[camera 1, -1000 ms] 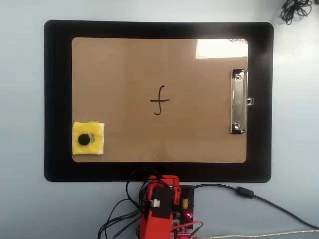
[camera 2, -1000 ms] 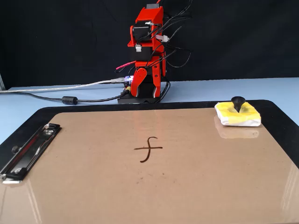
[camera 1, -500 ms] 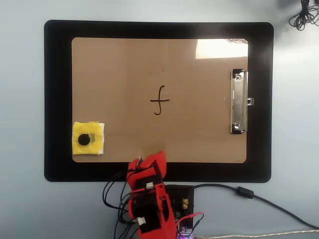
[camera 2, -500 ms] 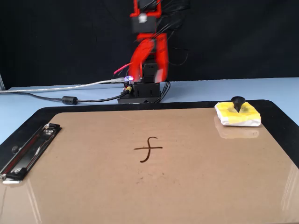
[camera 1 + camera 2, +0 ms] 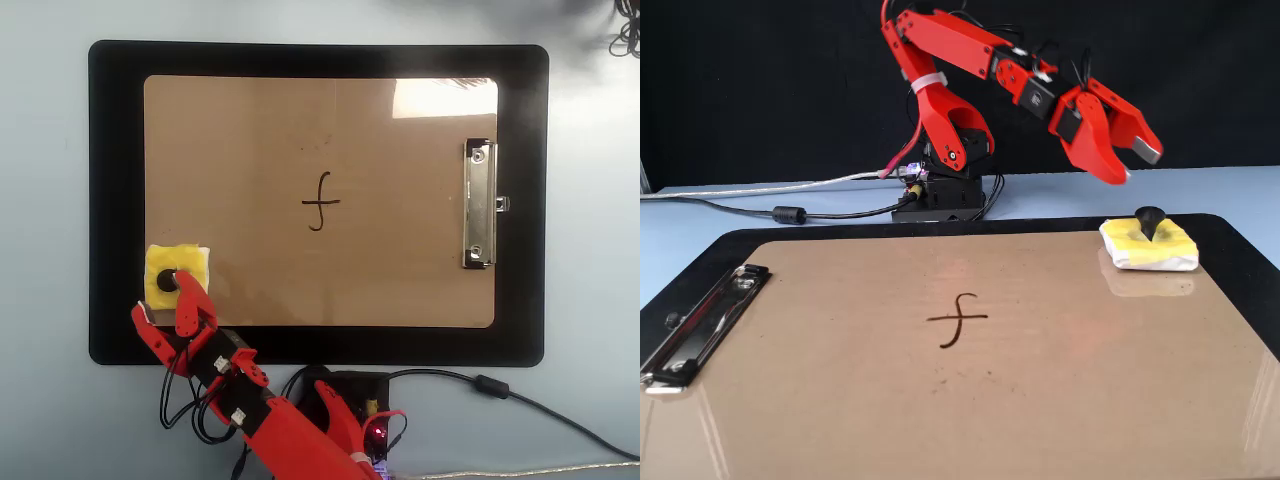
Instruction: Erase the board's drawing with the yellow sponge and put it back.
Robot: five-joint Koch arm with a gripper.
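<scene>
While my claw (image 5: 1132, 165) hangs spread open above the yellow sponge (image 5: 1148, 245), gripping nothing, I read this as the approach to the pick. Nearest the fixed camera is bare board (image 5: 840, 400), clip (image 5: 700, 320) at its left edge; then the drawing (image 5: 958, 320), a small "f", untouched mid-board. Further back the sponge sits on the board's far right corner in that view, lower left corner overhead (image 5: 180, 268), knob (image 5: 1150, 220) upright, well apart from the mark. Claw sits above and not touching; overhead its tip overlaps the knob. Arm base (image 5: 940, 195) is beyond the black mat (image 5: 1230, 240) on the bench (image 5: 700, 220). Risks, my guess: jaws dropping off-centre slip off the small tapered knob or shove the sponge off the board edge; pressing hard may slide the whole board; a narrow wipe could miss part of the mark.
</scene>
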